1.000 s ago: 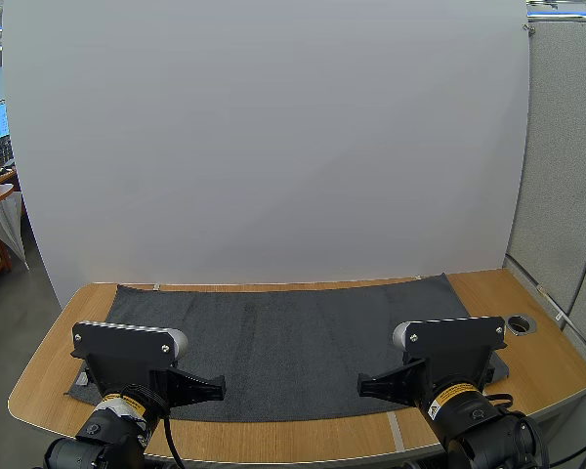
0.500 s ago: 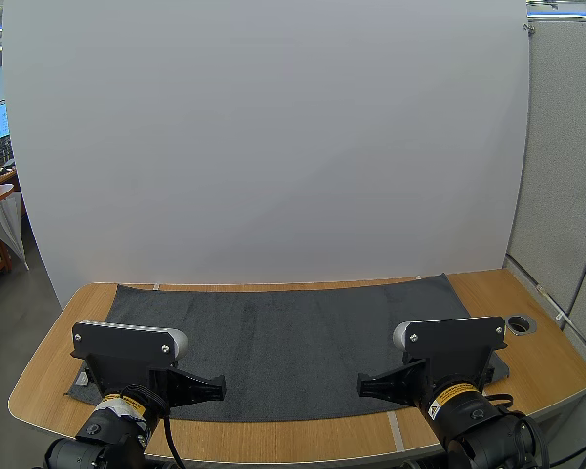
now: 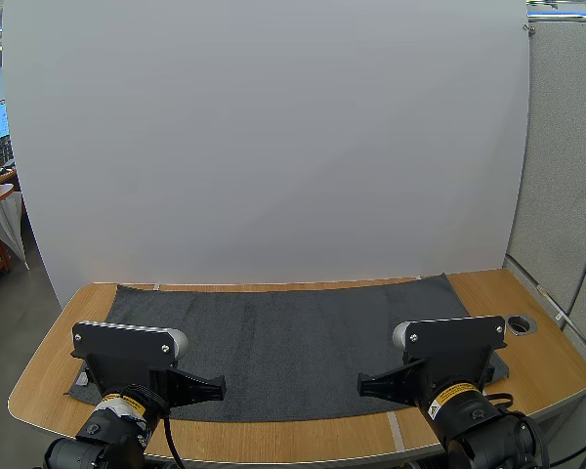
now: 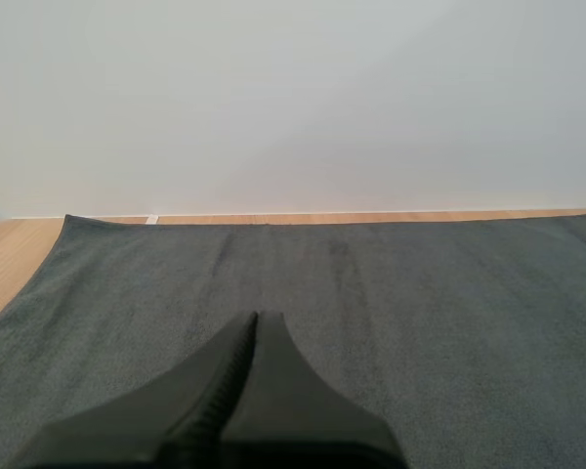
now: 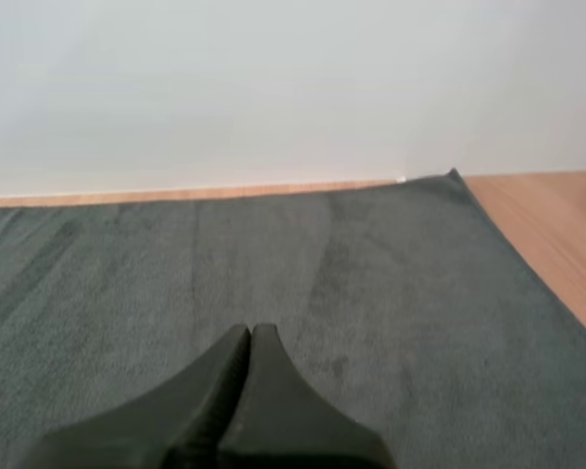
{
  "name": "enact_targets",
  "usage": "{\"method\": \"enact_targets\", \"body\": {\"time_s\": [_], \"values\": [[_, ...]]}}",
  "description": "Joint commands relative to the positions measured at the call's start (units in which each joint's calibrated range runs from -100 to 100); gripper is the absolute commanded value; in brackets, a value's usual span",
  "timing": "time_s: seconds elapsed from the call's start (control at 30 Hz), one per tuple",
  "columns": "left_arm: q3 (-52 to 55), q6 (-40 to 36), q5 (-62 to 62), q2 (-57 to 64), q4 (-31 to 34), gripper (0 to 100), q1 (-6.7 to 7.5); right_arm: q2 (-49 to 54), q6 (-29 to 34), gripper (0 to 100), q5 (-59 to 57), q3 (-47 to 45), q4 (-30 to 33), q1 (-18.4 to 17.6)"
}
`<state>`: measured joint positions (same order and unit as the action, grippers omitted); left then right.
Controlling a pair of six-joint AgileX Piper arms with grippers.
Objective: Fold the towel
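Note:
A dark grey towel [image 3: 283,342] lies spread flat across the wooden table [image 3: 542,366], reaching from near the left edge to the right side. My left gripper [image 4: 255,318] hovers over the towel's [image 4: 391,293] near left part, its fingers together as one dark wedge with nothing between them. Over the towel's [image 5: 371,283] near right part my right gripper [image 5: 251,330] is likewise shut on nothing. In the high view the two arms sit at the table's front, left gripper [image 3: 218,388] and right gripper [image 3: 363,386] pointing forward above the towel's front edge.
A white backdrop panel [image 3: 273,147] stands upright behind the table. A round cable grommet [image 3: 519,322] sits in the tabletop at the right, beyond the towel. Bare wood shows at the left [image 3: 49,371] and right ends.

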<state>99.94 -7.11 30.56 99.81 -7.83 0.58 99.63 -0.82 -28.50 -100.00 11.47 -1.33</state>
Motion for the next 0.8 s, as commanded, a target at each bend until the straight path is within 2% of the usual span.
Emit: {"method": "enact_targets", "body": {"time_s": [0.0,0.3,0.5,0.77], "values": [[0.1,-0.1,-0.7,0.2,-1.0,0,0.17,0.4,0.5,0,-0.2,1.5,1.3,0.2],[0.1,-0.1,-0.7,0.2,-1.0,0,0.17,0.4,0.5,0,-17.2,21.4,1.3,0.2],[0.1,-0.1,-0.7,0.2,-1.0,0,0.17,0.4,0.5,0,-23.4,32.9,1.9,0.2],[0.1,-0.1,-0.7,0.2,-1.0,0,0.17,0.4,0.5,0,-24.4,39.7,3.1,0.2]]}}
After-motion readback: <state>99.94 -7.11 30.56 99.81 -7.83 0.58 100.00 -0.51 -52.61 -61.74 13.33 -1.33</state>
